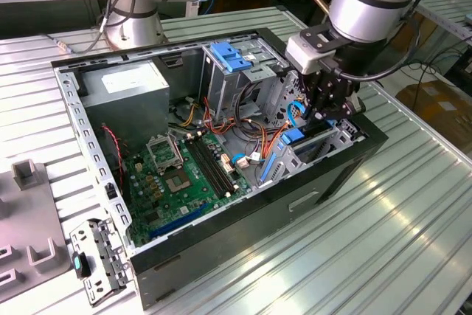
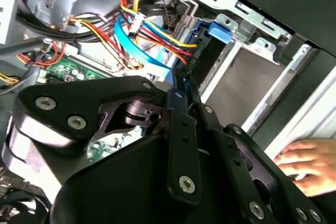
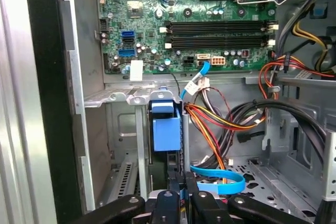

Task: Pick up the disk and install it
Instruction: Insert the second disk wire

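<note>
first wrist view, disk (image 3: 167,129) edge-on, blue rail, apparently seated in bay

disk (image 3: 166,129) mostly hidden in bay

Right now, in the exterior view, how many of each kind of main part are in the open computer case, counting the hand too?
Motherboard: 1
Power supply: 1
Ridged blue bracket: 1
Disk: 1
Hand: 1, reaching down at the disk
Total: 5
</note>
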